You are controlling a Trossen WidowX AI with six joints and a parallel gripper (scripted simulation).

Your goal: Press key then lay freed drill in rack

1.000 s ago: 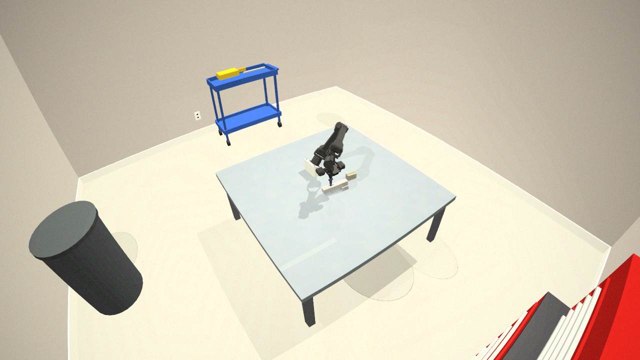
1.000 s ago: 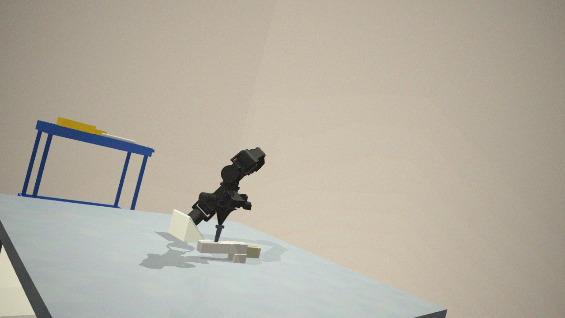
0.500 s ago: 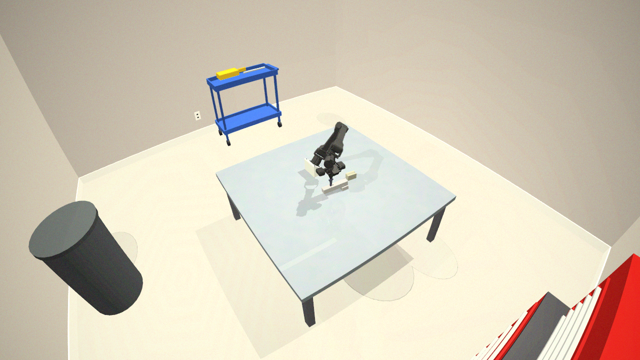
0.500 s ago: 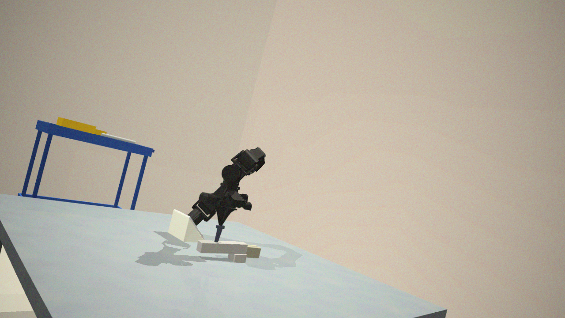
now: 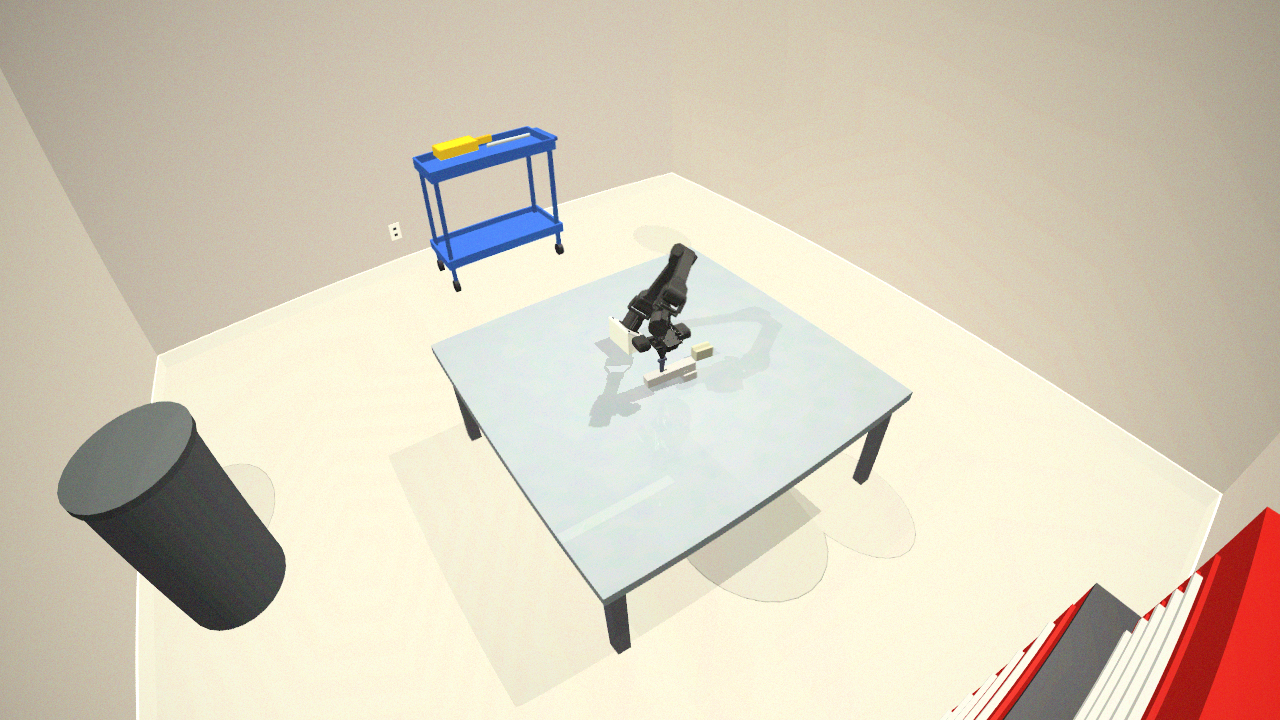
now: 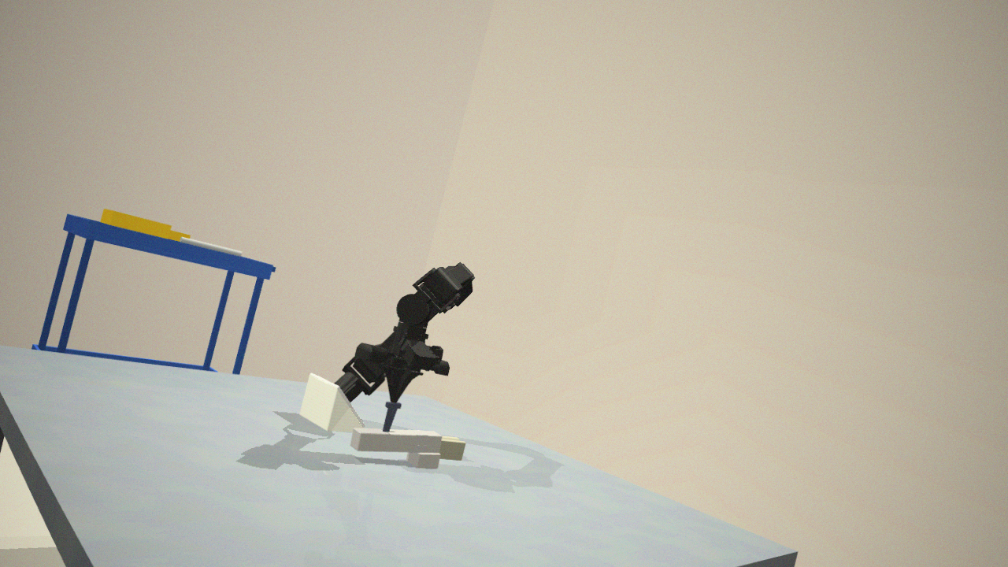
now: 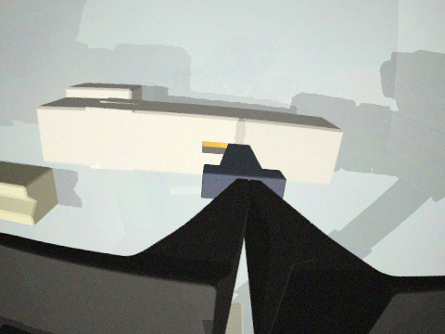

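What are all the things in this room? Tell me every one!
table: one, pale blue-grey top on dark legs, middle of the room
long block: one, cream, lying on the table in front of the arm
key: one, dark blue, standing up on the long block
small block: one, tan, on the table beside the long block
wedge: one, cream, at the arm's base
cart: one, blue, two shelves on wheels, by the back wall
tool: one, yellow with a pale end, on the cart's top shelf
bin: one, dark grey, on the floor
cabinet: one, red, near corner
wall socket: one, white, back wall
arm: one, black, bent over the table
gripper: one, black, shut, tip down at the key's top
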